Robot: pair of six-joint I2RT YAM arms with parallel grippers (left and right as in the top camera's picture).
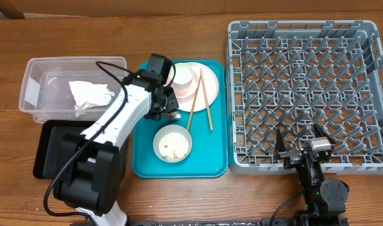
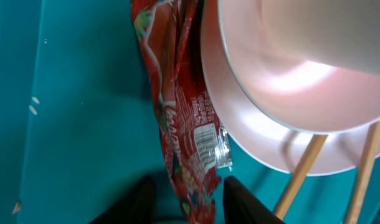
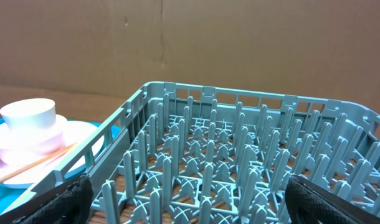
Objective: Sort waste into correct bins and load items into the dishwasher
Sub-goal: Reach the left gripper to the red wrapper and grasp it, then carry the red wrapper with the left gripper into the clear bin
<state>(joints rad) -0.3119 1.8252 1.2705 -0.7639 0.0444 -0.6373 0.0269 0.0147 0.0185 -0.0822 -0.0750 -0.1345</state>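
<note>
Though the right gripper [image 1: 299, 137] sits wide open and empty by the rack [image 1: 367, 28], the left gripper [image 2: 190, 208] is nearer: half-open astride the near end of the red wrapper [image 2: 187, 124], which runs straight ahead beside the pink plate [image 2: 271, 140] on the teal tray [image 2: 84, 93]

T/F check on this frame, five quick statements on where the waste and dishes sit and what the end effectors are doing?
1. The crumpled tissue lies in the clear tub. True.
2. The cup is loaded in the dish rack. False: it stands on the pink plate, and the rack holds no dishes.
3. The left end effector straddles the red wrapper. True.
4. The bowl with food scraps sits in the black tray. False: it is on the teal tray.
5. The right end effector is open. True.
</note>
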